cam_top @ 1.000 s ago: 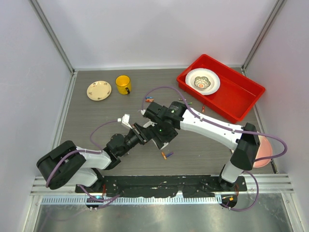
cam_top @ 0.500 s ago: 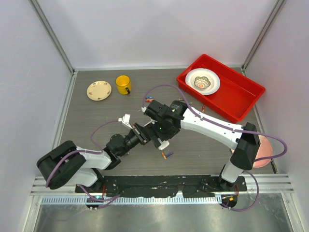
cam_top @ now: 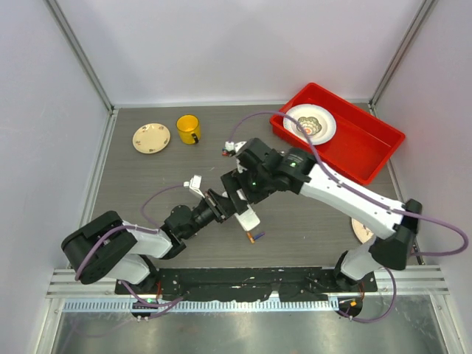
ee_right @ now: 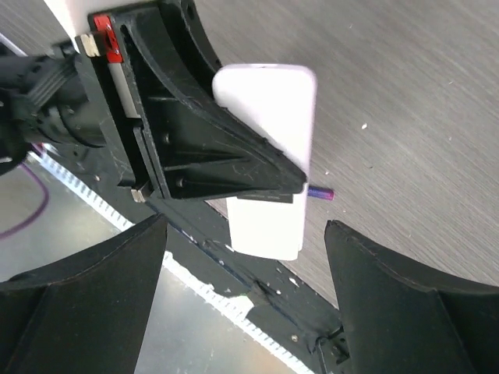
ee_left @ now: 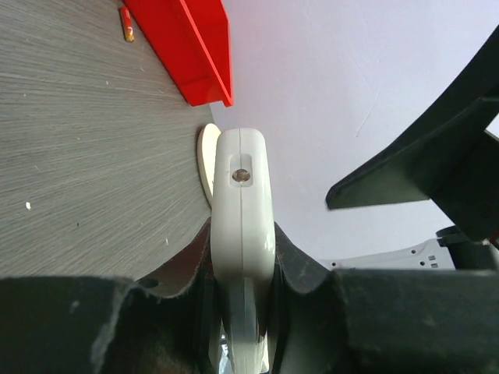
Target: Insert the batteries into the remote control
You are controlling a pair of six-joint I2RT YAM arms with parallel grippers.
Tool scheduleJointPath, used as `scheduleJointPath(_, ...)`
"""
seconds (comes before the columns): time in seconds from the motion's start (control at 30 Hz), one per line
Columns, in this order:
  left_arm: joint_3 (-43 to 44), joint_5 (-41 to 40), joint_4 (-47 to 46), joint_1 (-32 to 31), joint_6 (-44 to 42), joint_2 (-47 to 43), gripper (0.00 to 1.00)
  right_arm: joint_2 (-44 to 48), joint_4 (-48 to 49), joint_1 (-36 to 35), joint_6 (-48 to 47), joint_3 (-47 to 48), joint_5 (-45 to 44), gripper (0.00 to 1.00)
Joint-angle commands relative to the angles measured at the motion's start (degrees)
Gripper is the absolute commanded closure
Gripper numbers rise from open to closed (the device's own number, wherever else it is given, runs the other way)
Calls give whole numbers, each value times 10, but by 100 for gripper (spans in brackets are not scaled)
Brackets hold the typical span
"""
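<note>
My left gripper (cam_top: 234,205) is shut on the remote control (cam_top: 248,218), a slim white slab held edge-on between the jaws in the left wrist view (ee_left: 242,202). My right gripper (cam_top: 240,184) hangs just above it, open and empty. In the right wrist view its wide-apart jaws (ee_right: 245,226) frame the remote (ee_right: 269,226) and the left gripper's black fingers (ee_right: 195,148). A purple battery (ee_right: 320,192) lies on the table, half hidden by the remote. It shows with an orange one in the top view (cam_top: 254,236). Another orange battery (ee_left: 125,23) lies near the tray.
A red tray (cam_top: 369,151) with a white bowl (cam_top: 310,123) stands at the back right, also in the left wrist view (ee_left: 195,47). A yellow mug (cam_top: 188,129) and a small plate (cam_top: 151,137) are at the back left. Another plate (cam_top: 360,230) lies at the right.
My right arm has swung and its gripper has drawn back from over the remote, which now shows in the top view. The left gripper has kept the remote nearly still.
</note>
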State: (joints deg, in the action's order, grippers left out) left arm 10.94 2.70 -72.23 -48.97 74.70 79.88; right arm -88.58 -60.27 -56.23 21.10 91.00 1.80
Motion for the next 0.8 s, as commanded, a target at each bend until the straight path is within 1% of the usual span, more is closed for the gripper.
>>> scheduleJointPath(0.0,19,0,-164,5,22,-5,100,119,104,48,52,-73,6,12)
scheduleJointPath(0.03,19,5,-164,15,27,-8,100,144,137,76,64,-140,16,12)
scheduleJointPath(0.07,19,18,-163,22,34,-11,100,168,208,94,78,-177,31,12)
scheduleJointPath(0.1,19,27,-161,30,59,-12,100,217,244,108,102,-214,49,12)
scheduleJointPath(0.13,20,39,-162,48,70,-12,100,236,277,137,117,-276,95,12)
scheduleJointPath(0.17,22,62,-163,57,83,-8,100,255,339,145,130,-303,111,12)
scheduleJointPath(0.23,22,82,-164,77,109,-4,100,290,393,155,162,-366,143,12)
scheduleJointPath(0.27,23,102,-164,82,114,-1,100,298,436,155,172,-381,149,12)
scheduleJointPath(0.37,30,135,-164,95,128,7,100,322,513,161,205,-431,181,12)
scheduleJointPath(0.5,43,192,-164,109,142,18,100,336,588,169,235,-480,225,12)
scheduleJointPath(0.53,46,198,-164,109,143,19,100,337,597,171,241,-496,232,12)
scheduleJointPath(0.57,48,203,-163,111,143,20,100,342,630,176,252,-505,245,12)
scheduleJointPath(0.67,58,217,-164,111,145,26,100,342,662,183,265,-529,269,12)
scheduleJointPath(0.77,64,218,-164,111,148,31,100,338,673,188,264,-538,288,14)
